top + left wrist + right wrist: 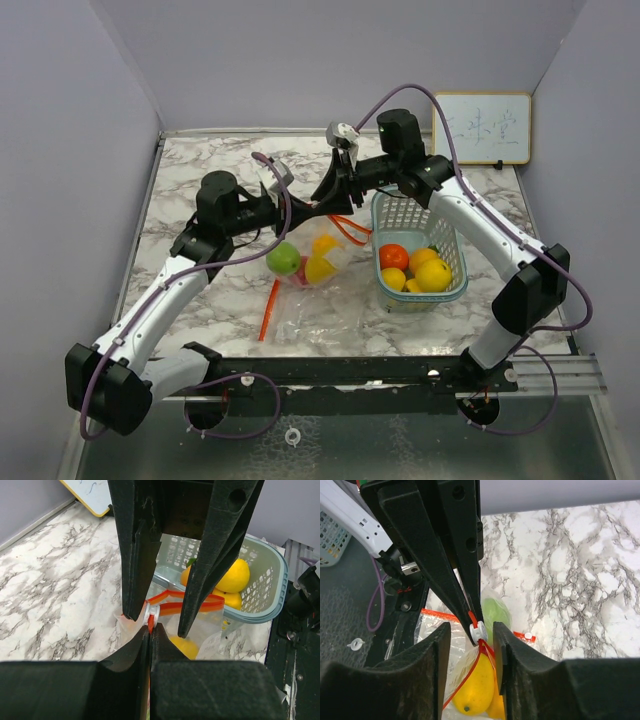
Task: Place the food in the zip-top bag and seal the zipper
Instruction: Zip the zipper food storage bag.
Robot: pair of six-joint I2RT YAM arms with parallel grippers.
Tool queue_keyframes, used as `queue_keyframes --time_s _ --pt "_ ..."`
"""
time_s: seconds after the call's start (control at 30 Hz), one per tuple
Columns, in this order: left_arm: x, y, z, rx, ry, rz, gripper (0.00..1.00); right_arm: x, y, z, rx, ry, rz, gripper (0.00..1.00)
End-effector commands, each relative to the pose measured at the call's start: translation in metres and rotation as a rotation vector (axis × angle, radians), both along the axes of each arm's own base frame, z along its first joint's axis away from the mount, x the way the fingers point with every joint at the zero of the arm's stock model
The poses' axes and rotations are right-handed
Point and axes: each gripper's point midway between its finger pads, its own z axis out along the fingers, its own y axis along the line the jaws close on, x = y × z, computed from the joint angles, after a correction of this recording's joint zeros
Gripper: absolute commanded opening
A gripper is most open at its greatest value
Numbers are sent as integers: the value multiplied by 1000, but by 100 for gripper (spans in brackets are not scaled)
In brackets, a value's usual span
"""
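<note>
Food (pixel 320 268): small, round, glossy toy fruits. About 3, green and yellow, lay inside the bag above mid-table, and more orange and yellow ones sat in the basket.
Food handling: it was probably light and hard, and slick enough to roll or squirt out of a pinch. It was best taken across the widest part.
Bag (pixel 300 300): clear, thin film hanging by its zipper from the left gripper. It looked limp and slippery, so the stiffer zipper was the place to hold it.
Zipper (pixel 192 605): an orange-red strip along the mouth, bowed open in the left wrist view.
Slider (pixel 479 630): a small white tab on the strip, sitting between the right gripper's fingers.
Left gripper (pixel 150 630): clamped tight on the zipper just beside the slider.
Right gripper (pixel 470 635): jaws partly apart, straddling the slider, with a gap visible on each side.
Basket (pixel 448 240): pale green mesh, just right of the bag.
Table (pixel 200 190): white marble pattern.
</note>
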Motion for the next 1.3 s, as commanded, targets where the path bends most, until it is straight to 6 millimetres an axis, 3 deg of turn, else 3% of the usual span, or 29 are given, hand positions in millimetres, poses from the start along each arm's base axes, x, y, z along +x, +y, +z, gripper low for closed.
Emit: queue_keyframes --time_s 0.0,0.17,0.33,0.73,0.97,1.1,1.27 --pt "4 -2 26 -32 -58 -6 0 5 6 5 23 -21 0 34" --pt "5 -1 25 -25 -57 1 0 7 6 3 13 -16 -16 12" --pt "11 7 28 11 -86 47 0 12 2 -10 -35 7 -63 5" --pt "31 63 58 94 -218 290 0 26 -13 -32 -105 13 -172 2" --pt "33 78 67 121 -260 353 0 25 -21 -48 -150 39 -207 3" --pt "51 111 83 163 -318 561 0 23 -29 -61 -186 52 -242 2" --pt "62 138 97 209 -370 708 0 23 -36 -73 -222 67 -281 2"
